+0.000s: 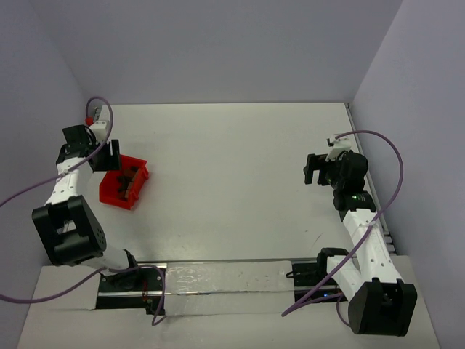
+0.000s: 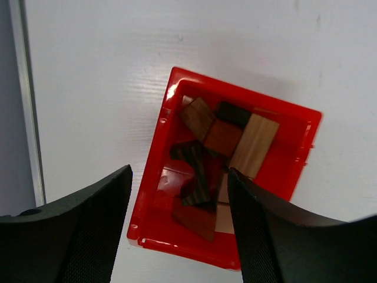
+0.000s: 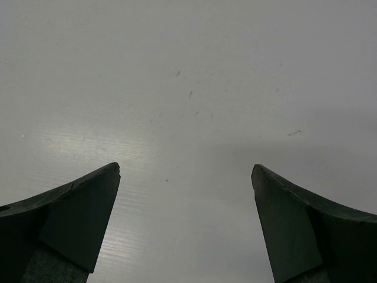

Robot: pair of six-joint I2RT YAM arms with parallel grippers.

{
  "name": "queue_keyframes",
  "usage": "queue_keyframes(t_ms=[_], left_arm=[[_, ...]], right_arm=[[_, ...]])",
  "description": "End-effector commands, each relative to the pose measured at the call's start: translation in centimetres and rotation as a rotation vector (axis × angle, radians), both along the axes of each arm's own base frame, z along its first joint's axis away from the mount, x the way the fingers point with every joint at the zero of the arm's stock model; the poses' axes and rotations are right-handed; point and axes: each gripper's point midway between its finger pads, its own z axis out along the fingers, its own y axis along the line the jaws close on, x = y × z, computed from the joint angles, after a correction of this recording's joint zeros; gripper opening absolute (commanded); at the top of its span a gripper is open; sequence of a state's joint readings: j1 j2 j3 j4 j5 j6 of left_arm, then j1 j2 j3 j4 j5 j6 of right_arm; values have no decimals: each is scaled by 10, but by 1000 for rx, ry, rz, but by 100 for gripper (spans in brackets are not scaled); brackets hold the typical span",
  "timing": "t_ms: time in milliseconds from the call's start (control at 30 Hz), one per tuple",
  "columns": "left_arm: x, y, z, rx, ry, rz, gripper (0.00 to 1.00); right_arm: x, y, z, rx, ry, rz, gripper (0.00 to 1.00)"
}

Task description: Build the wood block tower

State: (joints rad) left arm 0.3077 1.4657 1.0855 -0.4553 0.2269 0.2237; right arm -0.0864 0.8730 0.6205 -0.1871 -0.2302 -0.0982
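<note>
Black mounts carry the two arm bases at the bottom of the top view, on a rail [image 1: 218, 280] along the near edge of the white table [image 1: 232, 167].

From the lower right, the right arm reaches up the frame. The right gripper [image 1: 312, 169] hangs at mid-height on the right side. In its wrist view the right gripper [image 3: 185, 168] has its fingers [image 3: 76, 218] spread wide, with only bare table [image 3: 188, 88] between them. It holds nothing.

From the lower left, the left arm rises along the left edge. The left gripper [image 1: 109, 156] hangs at the far left corner of the red bin [image 1: 109, 193], which sits at the left of the table, well apart from the right gripper.

In its wrist view the left gripper [image 2: 179, 177] is partly open, its dark fingers [image 2: 88, 230] at the bottom of the frame. We see a clear gap between them and nothing in it but the bin [image 2: 150, 177] beyond. We cannot tell whether the tips touch the bin.

All the blocks [image 1: 127, 182] we can see lie loose in the bin, none stacked on the table. A tan block [image 2: 254, 145] lies at the right of the pile. Just left of it is a reddish-brown cube [image 2: 222, 137], with a lighter brown cube [image 2: 196, 117] toward the upper left. A dark block [image 2: 234, 112] lies at the top and a striped dark one [image 2: 194, 171] at the centre. More reddish pieces lie near the bottom rim.
</note>
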Motion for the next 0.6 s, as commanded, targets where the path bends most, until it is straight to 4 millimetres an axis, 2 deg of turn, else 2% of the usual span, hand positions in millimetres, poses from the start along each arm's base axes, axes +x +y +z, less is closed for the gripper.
queue_keyframes(t_ms=[0,33,233,400,567], left_arm=[[9,19,-4,71,27,19,71],[11,21,-12,71,48,22,70],[18,29,-34,98,84,9,69],[20,33,-56,99,120,11,57],[24,32,-68,76,137,10,46]], right_arm=[[5,2,6,-4,-30,13,100],[5,2,6,-5,-29,13,100],[6,2,4,-6,-22,14,100],[6,2,3,-6,-20,13,100],[6,2,3,-4,-17,13,100]])
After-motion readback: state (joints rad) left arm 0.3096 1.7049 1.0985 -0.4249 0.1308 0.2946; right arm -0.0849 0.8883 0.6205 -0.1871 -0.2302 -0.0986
